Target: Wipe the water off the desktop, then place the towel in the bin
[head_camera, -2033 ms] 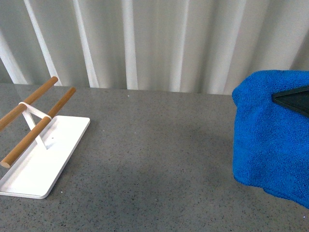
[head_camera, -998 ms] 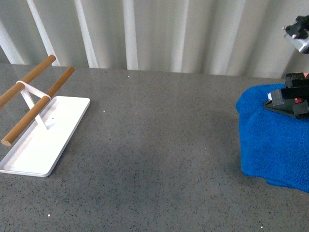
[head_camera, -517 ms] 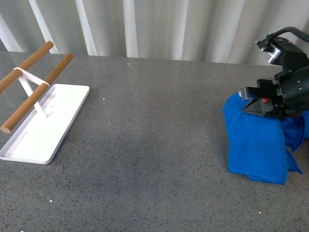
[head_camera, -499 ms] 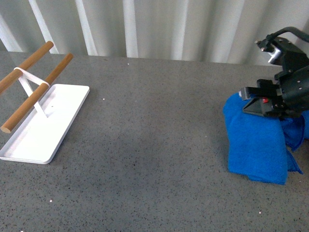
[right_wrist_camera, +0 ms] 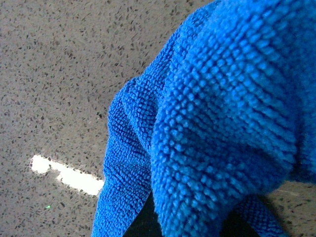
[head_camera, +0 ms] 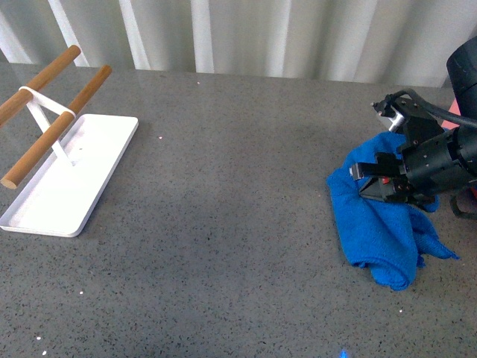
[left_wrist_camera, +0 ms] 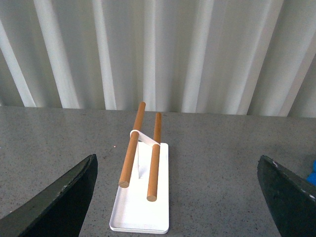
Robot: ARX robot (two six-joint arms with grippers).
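Note:
The blue towel [head_camera: 380, 227] lies bunched on the dark grey speckled desktop [head_camera: 223, 216] at the right in the front view. My right gripper [head_camera: 376, 186] is shut on the towel and presses it down onto the desktop. In the right wrist view the towel [right_wrist_camera: 217, 123] fills most of the picture and hides the jaws, with desktop [right_wrist_camera: 59, 74] beside it. My left gripper [left_wrist_camera: 180, 197] is open and empty above the desktop [left_wrist_camera: 222, 163], its dark fingers [left_wrist_camera: 59, 202] at both sides. A sliver of salmon pink [head_camera: 469, 200] shows at the right edge behind the arm.
A flat white tray [head_camera: 82, 168] with two wooden rods [head_camera: 52, 130] stands at the far left; it also shows in the left wrist view [left_wrist_camera: 143, 197]. A white pleated curtain [head_camera: 261, 33] hangs behind the desktop's far edge. Small bright specks lie near the front left.
My right gripper has come down and to the left with the towel, from hanging raised at the right edge to bunched on the desktop. The front view has tilted downward.

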